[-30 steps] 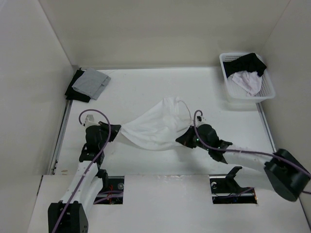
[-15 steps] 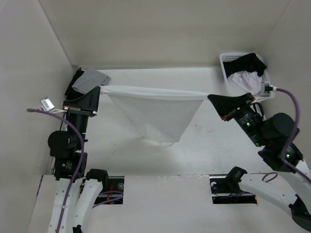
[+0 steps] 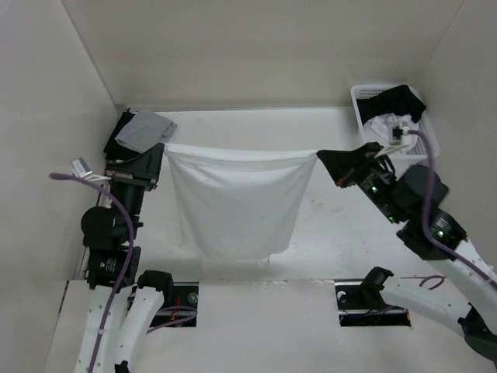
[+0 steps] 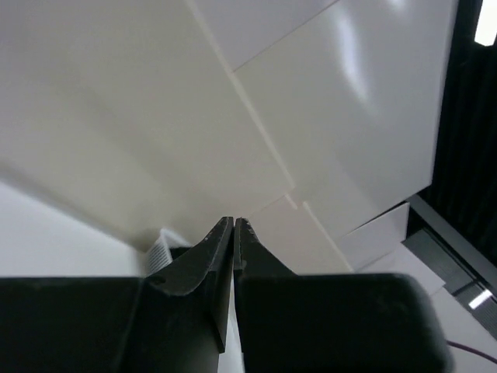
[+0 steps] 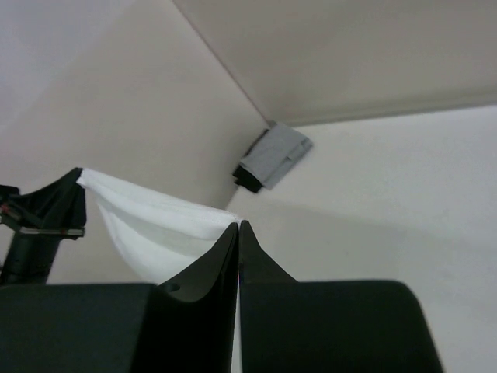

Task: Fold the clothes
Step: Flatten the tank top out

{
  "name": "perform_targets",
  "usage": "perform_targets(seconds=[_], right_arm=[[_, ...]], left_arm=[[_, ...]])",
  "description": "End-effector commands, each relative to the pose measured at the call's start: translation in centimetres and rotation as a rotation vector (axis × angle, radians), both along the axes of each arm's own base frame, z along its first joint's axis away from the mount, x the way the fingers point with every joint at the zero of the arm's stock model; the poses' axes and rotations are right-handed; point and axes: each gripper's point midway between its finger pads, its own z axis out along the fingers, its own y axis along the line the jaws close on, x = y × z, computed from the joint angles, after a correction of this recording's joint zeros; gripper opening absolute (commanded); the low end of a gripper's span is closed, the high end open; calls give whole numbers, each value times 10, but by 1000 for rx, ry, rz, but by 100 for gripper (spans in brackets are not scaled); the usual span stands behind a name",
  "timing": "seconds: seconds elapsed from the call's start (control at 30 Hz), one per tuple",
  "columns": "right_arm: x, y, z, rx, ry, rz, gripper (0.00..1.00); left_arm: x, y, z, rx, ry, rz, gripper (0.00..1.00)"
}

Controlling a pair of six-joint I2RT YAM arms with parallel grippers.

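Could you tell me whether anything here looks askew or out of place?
Slightly: the white garment, stretched between the left gripper and right gripper, hangs with an uneven lower edge; nothing else stands out.

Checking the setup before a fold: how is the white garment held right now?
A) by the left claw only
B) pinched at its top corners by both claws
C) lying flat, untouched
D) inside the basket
B: the left claw and the right claw each pinch a top corner of the white garment, which hangs spread between them.
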Motion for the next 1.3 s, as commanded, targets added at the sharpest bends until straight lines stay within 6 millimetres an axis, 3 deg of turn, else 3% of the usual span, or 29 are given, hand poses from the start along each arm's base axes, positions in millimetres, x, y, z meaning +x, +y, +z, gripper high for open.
perform_targets(seconds=[0.0, 0.13, 0.23, 0.3, 0.4, 0.5, 0.57, 0.63, 0.77, 0.9, 1.03, 1.13, 1.27], right_arm=[[29, 15, -34, -45, 60, -6, 3], [81, 27, -70, -62, 140, -1, 4], [129, 31, -70, -48, 153, -10, 4], [159, 30, -47, -30, 127, -17, 4], [187, 27, 2, -14, 75, -19, 3], [187, 22, 47, -3, 10, -21, 3], [182, 16, 61, 3, -17, -27, 4], [181, 15, 51, -3, 0, -26, 4], [184, 13, -4, -9, 81, -30, 4], [173, 13, -75, 10, 175, -19, 4], [158, 11, -177, -10, 323, -25, 4], [137, 13, -255, -22, 440, -13, 4], [104, 12, -328, -48, 567, -1, 3]], left_arm=[[46, -5, -69, -6, 215, 5, 2], [94, 0, -116, -14, 337, 42, 2], [139, 4, -126, -45, 378, 56, 2], [168, -2, -105, -62, 348, 32, 2], [194, -18, -44, -51, 254, -46, 2], [197, -22, 10, -40, 152, -75, 2], [193, -18, 25, -33, 116, -67, 2], [189, -11, 16, -27, 123, -45, 2], [193, -5, -50, -43, 226, -34, 3], [188, -1, -146, -69, 364, -38, 3], [163, 3, -255, -62, 533, -51, 3], [135, 5, -324, -37, 652, -79, 3], [99, 9, -376, -30, 756, -107, 3]])
